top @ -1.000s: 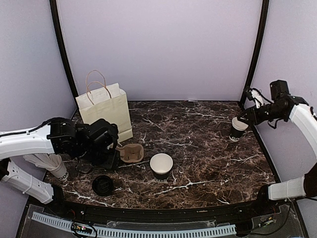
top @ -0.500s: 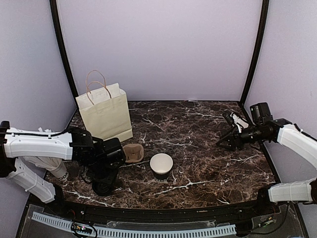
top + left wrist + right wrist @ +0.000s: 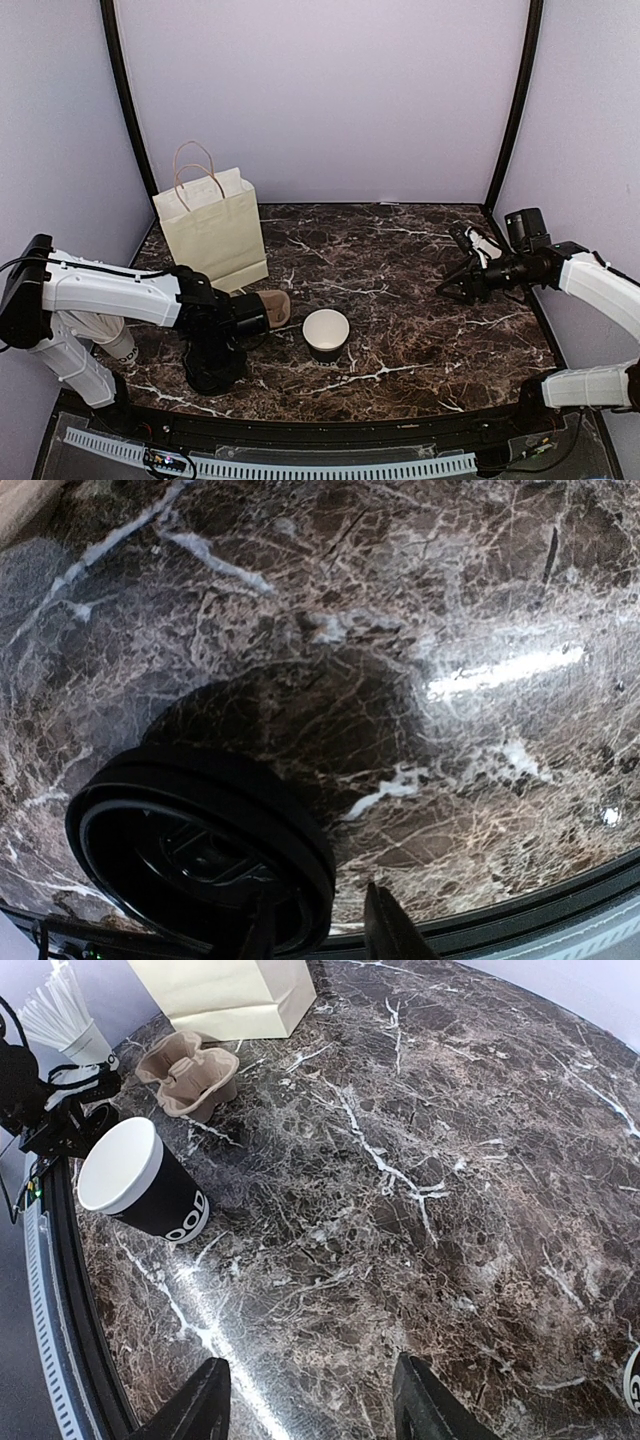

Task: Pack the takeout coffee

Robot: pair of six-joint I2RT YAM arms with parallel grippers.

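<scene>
Nearest me, my left end effector point(image 3: 322, 925) is half-open. Its fingers sit astride the rim of the loose black lid point(image 3: 190, 850) on the table point(image 3: 400, 330), with a gap showing. The open black cup point(image 3: 325, 335) stands mid-table, unlidded; I can't tell whether it's the takeout coffee. My right end effector point(image 3: 313, 1365) is partly open, empty. Farthest back is the paper bag point(image 3: 212, 235).

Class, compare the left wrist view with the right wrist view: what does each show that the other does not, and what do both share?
Only the left wrist view: the loose black lid lying flat, its rim between the fingers of the left gripper. Only the right wrist view: the open paper cup, paper bag, cup of straws and the right gripper. Both: the marble table, its dark near edge, the cardboard cup carrier and part of the left arm.
</scene>
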